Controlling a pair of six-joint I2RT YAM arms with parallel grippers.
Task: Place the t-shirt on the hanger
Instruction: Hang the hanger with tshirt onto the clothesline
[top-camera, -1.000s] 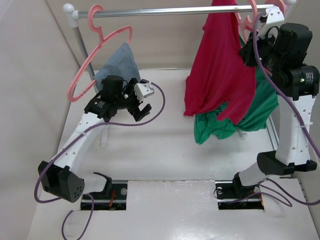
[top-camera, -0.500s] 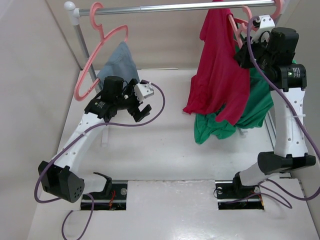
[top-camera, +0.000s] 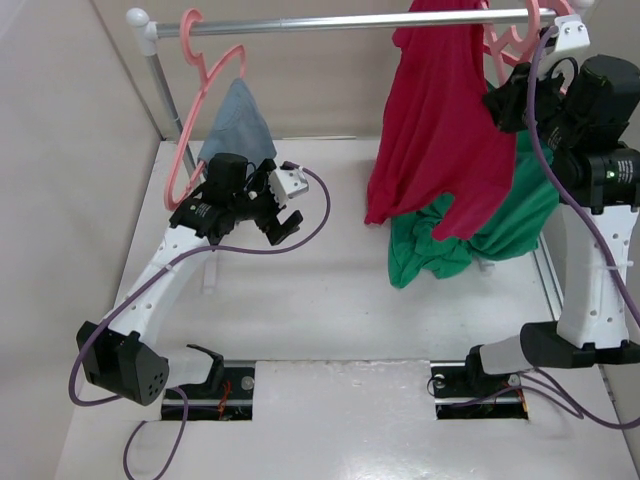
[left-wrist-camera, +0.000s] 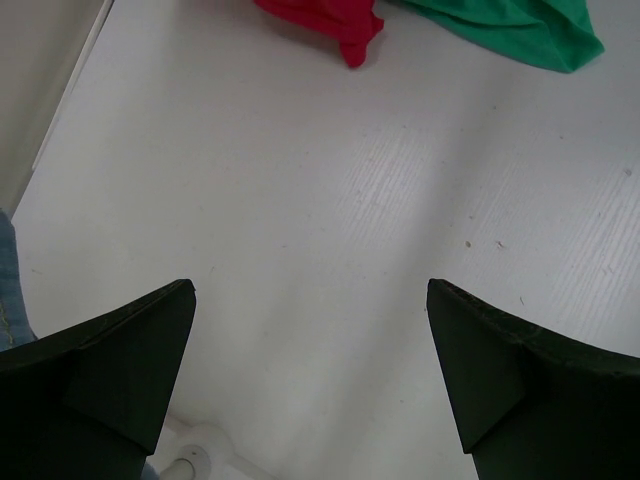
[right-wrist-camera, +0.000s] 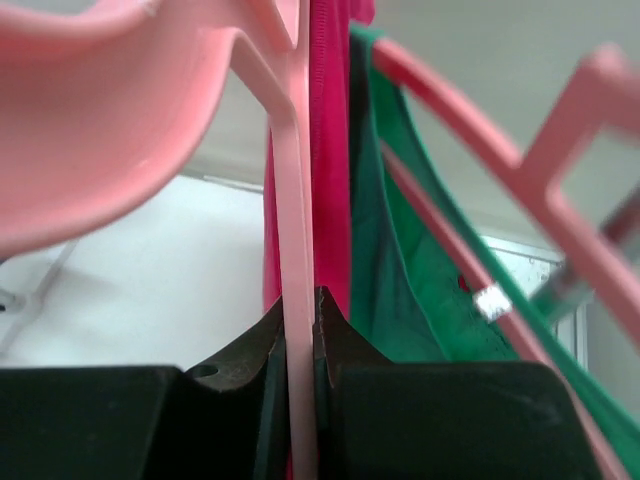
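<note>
The crimson t-shirt (top-camera: 440, 120) hangs from the rail at the upper right, draped on a pink hanger (top-camera: 503, 42) whose top shows beside it. My right gripper (top-camera: 505, 100) is raised beside the shirt and is shut on that hanger's thin pink bar (right-wrist-camera: 298, 300), with the red t-shirt (right-wrist-camera: 330, 180) just behind it. My left gripper (top-camera: 280, 212) is open and empty, well above the bare table at the left; its dark fingers (left-wrist-camera: 120, 370) frame white table, with a red hem (left-wrist-camera: 340, 20) far off.
A green top (top-camera: 500, 230) hangs behind the shirt on its own pink hanger (right-wrist-camera: 480, 140). A pink hanger (top-camera: 205, 100) with blue-grey denim (top-camera: 235, 120) hangs at the rail's left end beside the rack post (top-camera: 160, 75). The rail (top-camera: 320, 20) runs across the top.
My right gripper barely moved, still holding the hanger. The left denim hanger swung right. The left arm stayed still.
</note>
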